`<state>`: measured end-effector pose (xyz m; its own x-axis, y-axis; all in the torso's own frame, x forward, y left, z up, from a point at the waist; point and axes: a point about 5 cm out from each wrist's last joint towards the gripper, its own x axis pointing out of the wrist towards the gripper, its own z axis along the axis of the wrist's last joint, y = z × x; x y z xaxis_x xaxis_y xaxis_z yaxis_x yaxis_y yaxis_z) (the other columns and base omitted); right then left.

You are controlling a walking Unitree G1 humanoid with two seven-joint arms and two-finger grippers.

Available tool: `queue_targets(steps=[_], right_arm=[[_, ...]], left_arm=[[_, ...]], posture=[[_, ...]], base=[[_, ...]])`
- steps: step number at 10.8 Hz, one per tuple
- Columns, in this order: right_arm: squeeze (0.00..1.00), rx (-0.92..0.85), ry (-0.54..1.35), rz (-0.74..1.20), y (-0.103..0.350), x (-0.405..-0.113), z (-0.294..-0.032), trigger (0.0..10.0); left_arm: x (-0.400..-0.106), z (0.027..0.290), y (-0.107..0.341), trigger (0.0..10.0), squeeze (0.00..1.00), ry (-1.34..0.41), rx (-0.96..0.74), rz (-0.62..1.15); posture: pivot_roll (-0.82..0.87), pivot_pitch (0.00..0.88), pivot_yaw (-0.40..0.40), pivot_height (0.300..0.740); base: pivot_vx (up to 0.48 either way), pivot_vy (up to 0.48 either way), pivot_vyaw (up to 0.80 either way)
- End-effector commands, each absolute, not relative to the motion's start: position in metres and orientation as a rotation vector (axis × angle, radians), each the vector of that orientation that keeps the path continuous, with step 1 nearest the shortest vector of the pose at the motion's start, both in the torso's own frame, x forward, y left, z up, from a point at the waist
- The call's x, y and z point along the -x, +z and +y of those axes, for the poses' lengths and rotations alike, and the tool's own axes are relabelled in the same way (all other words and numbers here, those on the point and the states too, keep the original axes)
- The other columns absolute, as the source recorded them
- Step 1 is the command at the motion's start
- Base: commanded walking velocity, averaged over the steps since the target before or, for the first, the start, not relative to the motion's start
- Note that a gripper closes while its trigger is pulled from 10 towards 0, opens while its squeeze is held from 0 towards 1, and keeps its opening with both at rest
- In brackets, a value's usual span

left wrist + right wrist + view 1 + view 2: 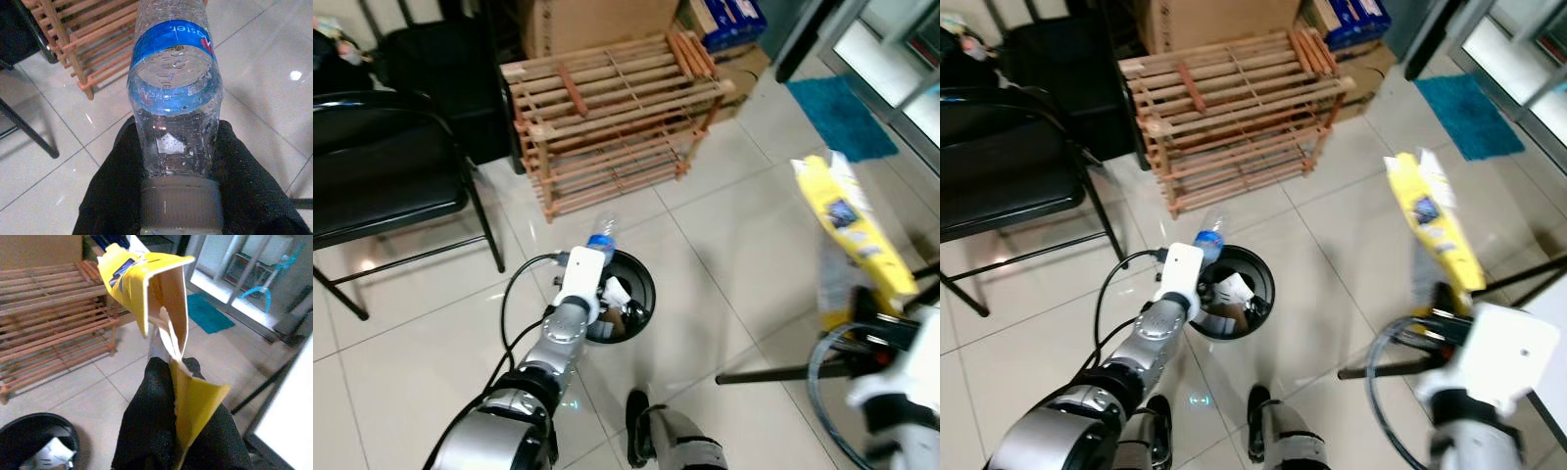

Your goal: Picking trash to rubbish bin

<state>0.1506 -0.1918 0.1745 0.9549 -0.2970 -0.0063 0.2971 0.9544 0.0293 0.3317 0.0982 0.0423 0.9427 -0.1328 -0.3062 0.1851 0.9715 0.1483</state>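
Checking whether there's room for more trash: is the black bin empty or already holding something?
Not empty. The black bin already holds white crumpled paper and some brownish scraps, but its rim is not reached.

Floor (744, 245): pale glossy square tiles w/ thin dark grout lines, light glare spots. Standing on it: round black plastic rubbish bin (644, 279), near centre, w/ white paper scraps and brownish bits inside; slatted wooden rack (617, 117) w/ several tiers, beyond the bin, loose wooden sticks lying on its top tier; black metal folding chair (391, 186) w/ padded seat, left of the rack, thin legs on the tiles; brown cardboard box (597, 22) behind the rack, touching or just beside it, can't tell which; teal shaggy mat (842, 116) flat on the tiles at far right, well apart from the bin; dark thin stand legs (773, 374) lying across tiles at lower right.
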Motion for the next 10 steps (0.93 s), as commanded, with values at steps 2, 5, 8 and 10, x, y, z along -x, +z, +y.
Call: queue_targets(steps=[2, 5, 8, 10], right_arm=[[0.00, 0.002, -0.344, 0.012, 0.179, -0.140, -0.201, 10.0], [0.00, 0.020, -0.356, 0.023, 0.182, -0.136, -0.204, 10.0], [0.00, 0.007, -0.272, 0.035, 0.184, -0.140, -0.195, 10.0], [0.00, -0.011, -0.169, 0.059, 0.182, -0.142, -0.183, 10.0]], left_arm=[[-0.330, 0.095, 0.039, 10.0, 0.00, -0.148, -0.175, 0.319], [-0.334, 0.097, 0.042, 10.0, 0.00, -0.117, -0.177, 0.318], [-0.329, 0.099, 0.035, 10.0, 0.00, -0.107, -0.186, 0.349], [-0.327, 0.101, 0.033, 10.0, 0.00, -0.106, -0.187, 0.358]], posture=[[-0.27, 0.344, -0.176, 0.740], [-0.29, 0.343, -0.186, 0.740], [-0.30, 0.345, -0.196, 0.740], [-0.30, 0.346, -0.198, 0.740]], base=[[0.000, 0.000, 0.00], [0.000, 0.000, 0.00], [0.000, 0.000, 0.00], [0.000, 0.000, 0.00]])
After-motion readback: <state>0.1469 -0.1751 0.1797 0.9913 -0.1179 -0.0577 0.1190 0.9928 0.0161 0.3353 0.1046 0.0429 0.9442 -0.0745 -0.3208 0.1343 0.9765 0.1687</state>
